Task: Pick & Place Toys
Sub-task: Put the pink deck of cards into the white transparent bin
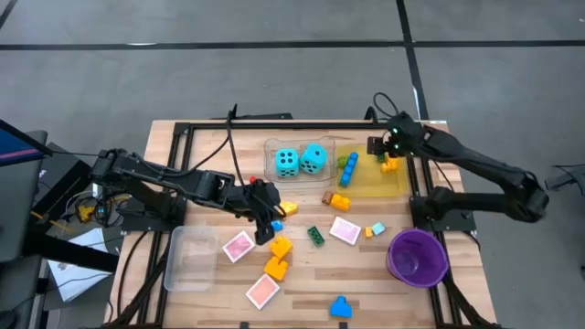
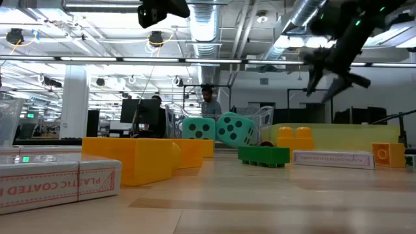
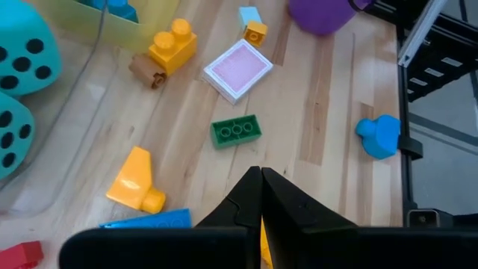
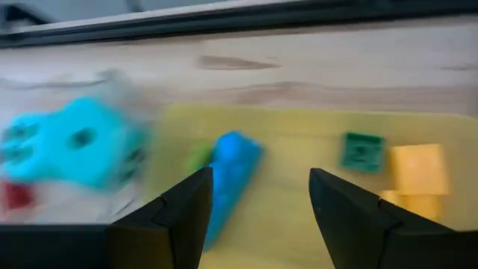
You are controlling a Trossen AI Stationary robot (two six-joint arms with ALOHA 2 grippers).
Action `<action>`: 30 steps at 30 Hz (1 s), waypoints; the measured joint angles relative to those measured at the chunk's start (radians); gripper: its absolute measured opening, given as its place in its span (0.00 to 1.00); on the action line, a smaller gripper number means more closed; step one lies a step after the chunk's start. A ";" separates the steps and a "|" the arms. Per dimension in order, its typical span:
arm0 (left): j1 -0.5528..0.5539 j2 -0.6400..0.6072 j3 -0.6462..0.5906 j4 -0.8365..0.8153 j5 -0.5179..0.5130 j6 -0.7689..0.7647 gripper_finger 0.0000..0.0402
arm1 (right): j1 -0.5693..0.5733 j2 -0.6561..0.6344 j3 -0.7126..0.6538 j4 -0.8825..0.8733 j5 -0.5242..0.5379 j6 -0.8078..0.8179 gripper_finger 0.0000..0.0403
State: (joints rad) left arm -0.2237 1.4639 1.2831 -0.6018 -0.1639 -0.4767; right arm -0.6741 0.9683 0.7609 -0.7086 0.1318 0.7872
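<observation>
Two turquoise dice (image 1: pixel 300 162) lie in a clear tray at the table's far middle. Beside them a yellow tray (image 1: pixel 388 185) holds a blue brick (image 4: pixel 231 172), a green one (image 4: pixel 363 152) and a yellow one (image 4: pixel 418 173). My right gripper (image 4: pixel 258 202) hangs open above this tray's far end (image 1: pixel 378 146), with nothing between its fingers. My left gripper (image 3: pixel 261 187) is shut and raised over the table's middle (image 1: pixel 266 228), above loose orange bricks (image 1: pixel 277 256), a green brick (image 3: pixel 236 131) and pink tiles (image 1: pixel 238 247).
A purple bowl (image 1: pixel 418 256) stands near the front right. An empty clear tray (image 1: pixel 192 259) lies at the front left. A blue toy (image 1: pixel 340 308) sits by the near edge, and small bricks (image 1: pixel 374 230) and a pink tile (image 1: pixel 345 229) lie mid-table.
</observation>
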 joint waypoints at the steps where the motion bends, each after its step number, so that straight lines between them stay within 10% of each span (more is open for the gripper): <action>1: 0.000 0.000 0.000 0.000 -0.010 0.000 0.01 | 0.031 -0.028 0.000 0.001 0.000 0.000 0.53; 18: 0.000 -0.005 0.001 -0.004 -0.050 0.025 0.08 | 0.378 -0.276 0.000 0.118 0.105 0.122 0.53; 30: -0.009 -0.024 0.001 -0.086 -0.036 -0.063 0.48 | 0.456 -0.283 0.000 0.118 0.110 0.131 0.53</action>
State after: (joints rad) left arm -0.2324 1.4403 1.2843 -0.6880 -0.1996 -0.5400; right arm -0.2182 0.6857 0.7609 -0.5908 0.2417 0.9178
